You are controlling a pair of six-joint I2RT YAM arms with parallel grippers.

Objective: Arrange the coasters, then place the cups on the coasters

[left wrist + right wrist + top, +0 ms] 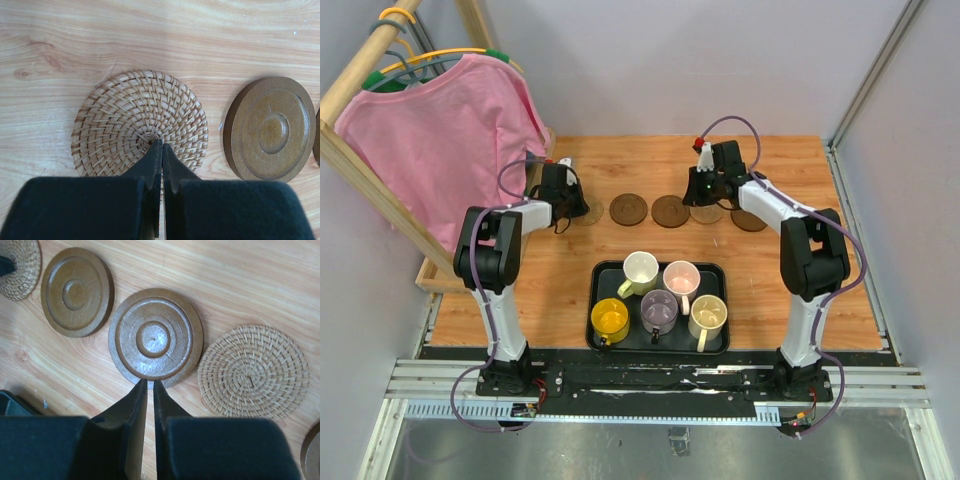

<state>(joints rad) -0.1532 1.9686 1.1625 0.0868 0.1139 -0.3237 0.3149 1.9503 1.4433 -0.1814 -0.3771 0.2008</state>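
Grey walls box in the wooden table, and a pink shirt hangs at ten o'clock. The black tray at six holds all five cups, with the coasters in a row toward twelve. The left gripper, pinched shut and empty, is over a woven coaster. The right gripper, barely parted and empty, is at the edge of a brown coaster.

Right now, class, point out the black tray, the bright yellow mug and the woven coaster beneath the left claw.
black tray point(608, 278): top external view, bare floor at its far left corner.
bright yellow mug point(610, 320): top external view, its inside.
woven coaster point(125, 120): left wrist view, weave left of centre.
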